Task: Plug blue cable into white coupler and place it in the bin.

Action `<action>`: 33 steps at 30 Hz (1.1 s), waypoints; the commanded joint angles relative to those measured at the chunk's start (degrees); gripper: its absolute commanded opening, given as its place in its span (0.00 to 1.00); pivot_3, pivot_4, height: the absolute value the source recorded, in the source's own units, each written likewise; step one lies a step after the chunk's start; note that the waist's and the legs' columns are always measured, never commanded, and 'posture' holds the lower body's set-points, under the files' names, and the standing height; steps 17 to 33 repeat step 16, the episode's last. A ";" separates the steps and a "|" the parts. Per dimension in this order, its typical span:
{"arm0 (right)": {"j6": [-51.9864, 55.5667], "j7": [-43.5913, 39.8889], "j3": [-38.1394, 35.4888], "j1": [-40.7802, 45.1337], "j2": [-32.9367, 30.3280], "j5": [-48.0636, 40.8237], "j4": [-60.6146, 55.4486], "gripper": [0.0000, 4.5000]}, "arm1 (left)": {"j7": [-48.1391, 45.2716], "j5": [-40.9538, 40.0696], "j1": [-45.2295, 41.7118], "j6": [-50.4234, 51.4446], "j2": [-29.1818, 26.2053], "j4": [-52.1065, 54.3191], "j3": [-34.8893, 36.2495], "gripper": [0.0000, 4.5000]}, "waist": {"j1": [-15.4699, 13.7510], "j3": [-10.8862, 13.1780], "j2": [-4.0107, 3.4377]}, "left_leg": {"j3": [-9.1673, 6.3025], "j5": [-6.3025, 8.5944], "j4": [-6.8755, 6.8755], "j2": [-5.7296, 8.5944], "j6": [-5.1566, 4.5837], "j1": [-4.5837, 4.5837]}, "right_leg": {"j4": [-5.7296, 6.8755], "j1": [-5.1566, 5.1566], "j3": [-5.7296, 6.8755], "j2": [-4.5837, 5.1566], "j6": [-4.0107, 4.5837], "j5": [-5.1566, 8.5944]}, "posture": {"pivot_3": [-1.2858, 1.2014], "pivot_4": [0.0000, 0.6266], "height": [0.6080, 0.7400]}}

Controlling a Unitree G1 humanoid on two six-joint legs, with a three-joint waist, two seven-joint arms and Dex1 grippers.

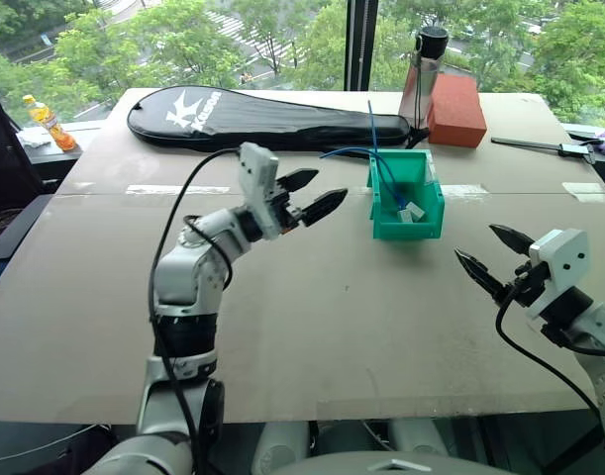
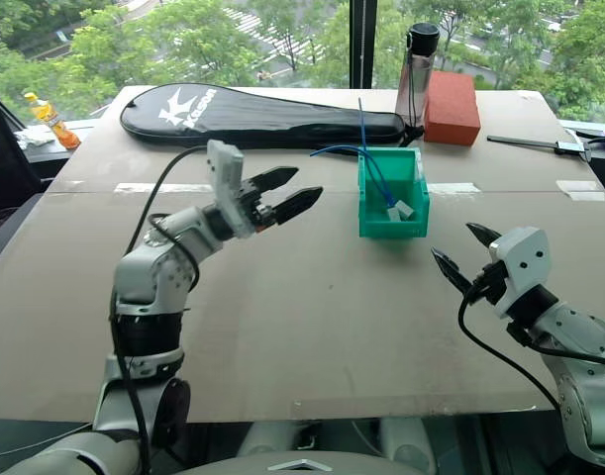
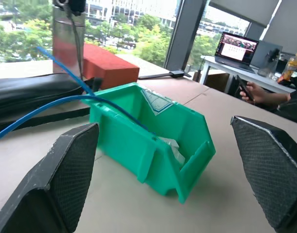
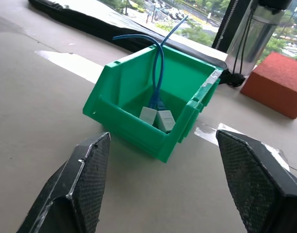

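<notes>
Nearest, the right gripper (image 1: 483,258) hangs empty, jaws apart. Farther left, the left gripper (image 1: 309,195) is spread and empty, apparently finished. Beyond, the blue cable (image 4: 158,73) and white coupler (image 4: 148,115) rest in the bin (image 1: 426,213).

The bin (image 4: 138,97) holds two white couplers (image 4: 157,118), too alike to tell which is the white coupler. The blue cable (image 4: 155,63) and a second one overlap. The bin's wall (image 3: 124,141) partly hides the plugs from the left wrist camera.
</notes>
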State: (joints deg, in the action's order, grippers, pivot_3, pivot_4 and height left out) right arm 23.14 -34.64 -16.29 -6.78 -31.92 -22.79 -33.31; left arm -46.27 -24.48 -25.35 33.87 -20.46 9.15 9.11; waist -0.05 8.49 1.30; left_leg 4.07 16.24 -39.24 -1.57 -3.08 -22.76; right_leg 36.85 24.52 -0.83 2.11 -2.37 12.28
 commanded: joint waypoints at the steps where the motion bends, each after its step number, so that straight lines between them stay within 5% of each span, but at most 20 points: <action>1: -2.37 -3.96 -3.18 -0.91 -2.78 -1.81 1.67 0.75 | -0.80 -0.39 8.25 -2.83 -3.91 6.91 1.51 0.99 | 0.03 -0.01 -0.02 | 0.03 0.00 0.02 0.01 0.00 0.04 | 0.00 -0.04 -0.05 0.02 0.02 0.01 | 0.52 0.24 1.00; 12: -7.75 -12.27 -12.59 -13.94 -7.18 -2.32 5.98 0.75 | -2.78 -3.14 28.25 -7.95 -9.99 10.94 6.88 0.99 | -0.74 -0.01 -0.01 | 0.01 0.03 0.01 -0.01 -0.05 0.10 | 0.00 -0.09 0.04 0.11 0.23 0.14 | 0.52 0.24 1.00; 33: -8.48 -12.63 -13.81 -16.05 -7.18 -2.15 5.95 0.75 | -2.73 -3.83 29.91 -8.98 -10.27 10.56 6.95 0.99 | -0.73 -0.01 -0.01 | 0.01 0.03 0.00 -0.03 -0.05 0.24 | 0.00 -0.16 0.05 0.11 0.22 0.14 | 0.52 0.24 1.00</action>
